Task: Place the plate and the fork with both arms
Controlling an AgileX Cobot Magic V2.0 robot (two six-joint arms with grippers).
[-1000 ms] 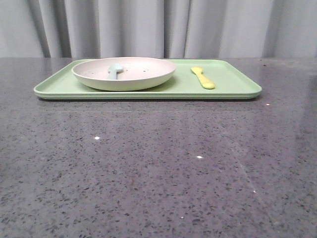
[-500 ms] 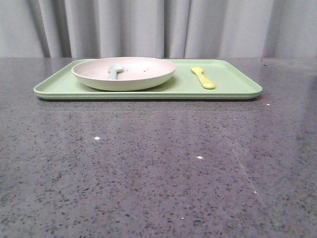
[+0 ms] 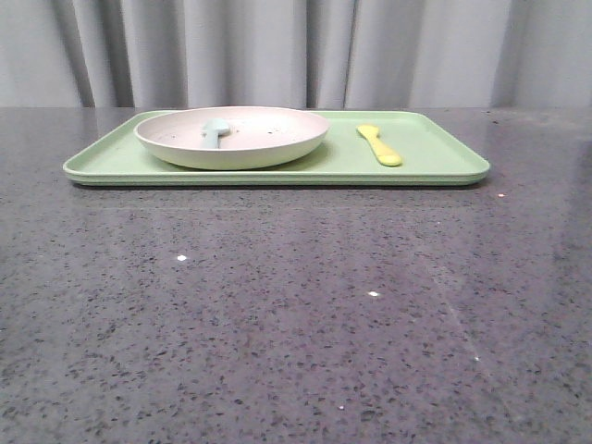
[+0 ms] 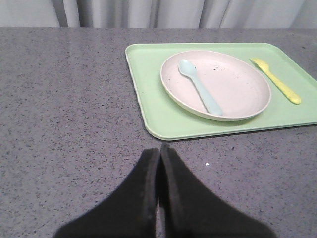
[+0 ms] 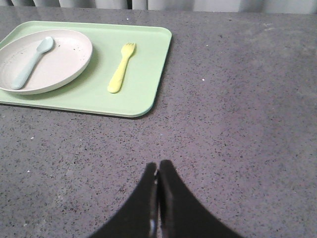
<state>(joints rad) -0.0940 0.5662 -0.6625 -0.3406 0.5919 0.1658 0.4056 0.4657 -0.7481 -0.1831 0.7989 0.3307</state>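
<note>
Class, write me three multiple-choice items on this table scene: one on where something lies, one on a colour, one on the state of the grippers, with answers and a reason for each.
1. Where does the spoon lie?
A. in the plate
B. on the bare table
C. beside the fork

2. What colour is the fork?
A. red
B. yellow
C. black

3. How do the left gripper and right gripper stand?
A. both wide open
B. each holding a utensil
C. both shut and empty

Answers:
1 A, it rests inside the rim.
2 B, yellow on the green tray.
3 C, fingers meet, nothing between, over the table.
</note>
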